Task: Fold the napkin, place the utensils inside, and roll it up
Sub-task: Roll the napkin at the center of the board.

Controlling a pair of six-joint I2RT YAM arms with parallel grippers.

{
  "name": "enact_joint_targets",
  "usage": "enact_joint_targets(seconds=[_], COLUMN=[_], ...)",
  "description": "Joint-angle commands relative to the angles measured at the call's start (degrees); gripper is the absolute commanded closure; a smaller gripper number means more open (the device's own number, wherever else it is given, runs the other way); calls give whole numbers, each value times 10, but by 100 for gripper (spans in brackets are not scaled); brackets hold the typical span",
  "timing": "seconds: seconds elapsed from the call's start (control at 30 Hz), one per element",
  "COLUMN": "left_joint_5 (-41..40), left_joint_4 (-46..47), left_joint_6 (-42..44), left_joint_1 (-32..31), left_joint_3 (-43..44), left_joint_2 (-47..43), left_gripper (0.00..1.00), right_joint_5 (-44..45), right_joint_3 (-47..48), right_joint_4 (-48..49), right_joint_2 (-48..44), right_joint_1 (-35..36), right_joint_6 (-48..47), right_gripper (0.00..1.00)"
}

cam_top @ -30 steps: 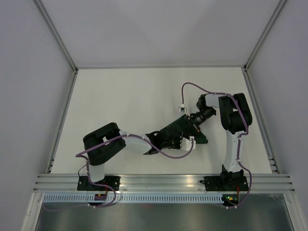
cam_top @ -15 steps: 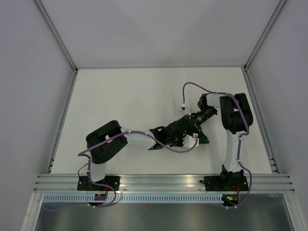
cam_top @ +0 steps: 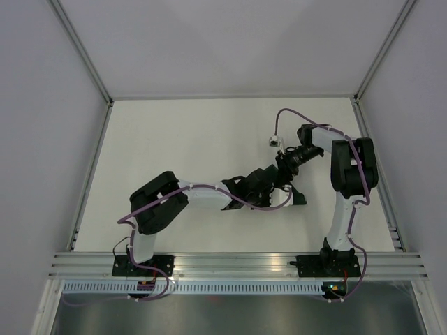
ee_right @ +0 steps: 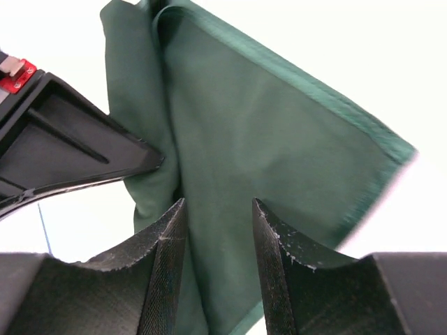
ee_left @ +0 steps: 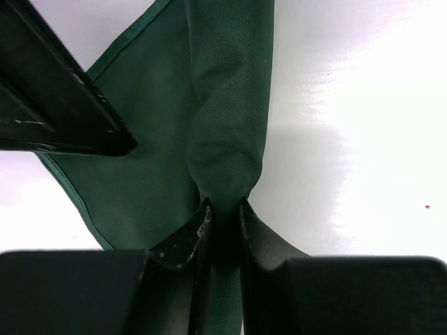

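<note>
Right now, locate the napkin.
Top view: the napkin lies right of centre on the table, pinched by the left gripper, beneath the open right gripper.

White table (cam_top: 174, 139), grey walls (cam_top: 42, 105), slotted aluminium rail (cam_top: 230, 264) along the near edge.

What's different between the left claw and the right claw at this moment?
The left gripper has its jaws almost together, while the right gripper has its jaws well apart. The left gripper pinches a bunched ridge of the green napkin. The right gripper clamps nothing, and flat cloth shows through its gap. Both are black, two-fingered, and close over the same napkin.
</note>
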Motion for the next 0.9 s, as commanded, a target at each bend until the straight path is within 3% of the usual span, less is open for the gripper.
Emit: enact_joint_targets(seconds=[0.0, 0.3, 0.47, 0.6, 0.7, 0.87], left_joint_5=[31, 68, 88, 114, 132, 158], left_joint_4=[-79, -158, -199, -232, -261, -303], left_joint_6=[-40, -62, -70, -78, -85, -104], left_joint_1=[2, 6, 8, 14, 20, 30], left_joint_3=[27, 95, 130, 162, 190, 231], left_joint_2=[32, 63, 81, 100, 117, 146], left_gripper=[94, 94, 94, 94, 93, 93], right_joint_5=[-3, -50, -79, -76, -65, -57], right_joint_3=[19, -4, -61, -127, -216, -286], right_joint_4=[33, 126, 212, 245, 266, 266], right_joint_2=[-32, -113, -203, -294, -381, -502], right_joint_1=[-18, -134, -198, -238, -240, -239], right_joint_6=[36, 145, 207, 195, 170, 126], right_gripper=[52, 52, 52, 52, 51, 47])
